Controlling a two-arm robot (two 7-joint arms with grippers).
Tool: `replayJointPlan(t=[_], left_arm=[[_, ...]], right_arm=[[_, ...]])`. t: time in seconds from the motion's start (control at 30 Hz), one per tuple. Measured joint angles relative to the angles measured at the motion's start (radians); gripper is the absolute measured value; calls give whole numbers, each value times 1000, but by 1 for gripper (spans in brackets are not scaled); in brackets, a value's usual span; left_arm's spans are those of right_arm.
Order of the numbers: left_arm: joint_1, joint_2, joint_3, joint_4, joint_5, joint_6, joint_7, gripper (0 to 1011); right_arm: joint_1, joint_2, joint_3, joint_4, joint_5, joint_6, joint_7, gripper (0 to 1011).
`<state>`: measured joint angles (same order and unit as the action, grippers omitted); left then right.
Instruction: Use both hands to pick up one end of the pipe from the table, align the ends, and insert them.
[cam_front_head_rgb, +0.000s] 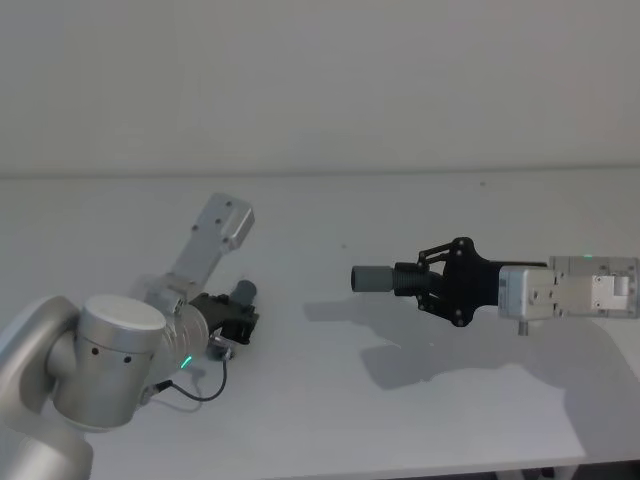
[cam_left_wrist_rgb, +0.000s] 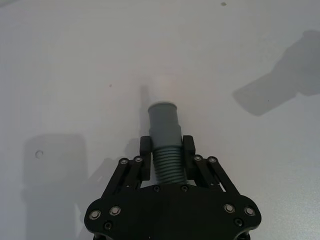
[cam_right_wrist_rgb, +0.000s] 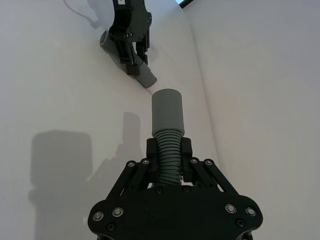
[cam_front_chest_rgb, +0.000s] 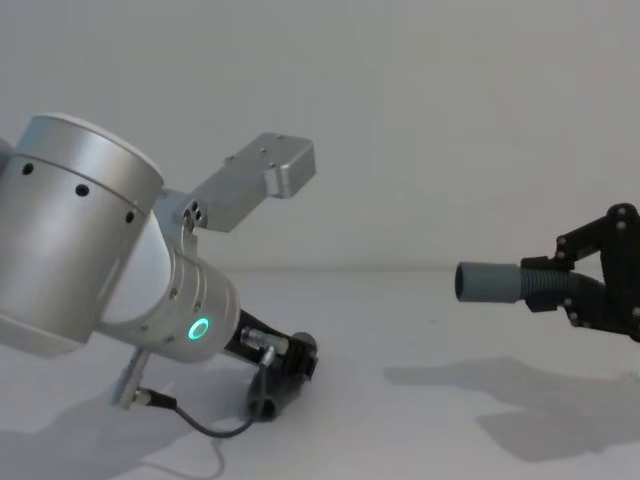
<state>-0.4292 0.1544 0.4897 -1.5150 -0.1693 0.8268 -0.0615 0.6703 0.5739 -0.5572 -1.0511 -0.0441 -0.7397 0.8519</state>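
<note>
Looked about halfway — had the jaws of the right gripper (cam_front_head_rgb: 415, 275) clamped on one hose piece (cam_front_head_rgb: 378, 278) clear above the bench (cam_front_head_rgb: 330, 420), those of the left gripper (cam_front_head_rgb: 238, 318) on the other hose piece (cam_left_wrist_rgb: 165, 132) low by it, cuffs (cam_right_wrist_rgb: 167, 111) well apart — aligning, inserting left undone.

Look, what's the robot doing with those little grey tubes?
Each arm is holding one short hose piece. The right end effector grips the first hose piece in the air, its smooth cuff pointing toward the other arm. The left end effector grips the second hose piece low down by the table. The two ends are well apart, so nothing is joined yet.
</note>
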Motion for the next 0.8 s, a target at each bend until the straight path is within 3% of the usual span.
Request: replayJointPlan(t=[0.1,0.53,0.8], left_arm=[[7,-2,-4,-4,0,0,0,325],[39,-10,-20,-32,-3,9,1,325],[30,1,-13,-30,0,-7,-26,325]], right_arm=[[0,0,0,0,0,0,0,237],[0,0,0,0,0,0,0,237],[0,0,0,0,0,0,0,237]])
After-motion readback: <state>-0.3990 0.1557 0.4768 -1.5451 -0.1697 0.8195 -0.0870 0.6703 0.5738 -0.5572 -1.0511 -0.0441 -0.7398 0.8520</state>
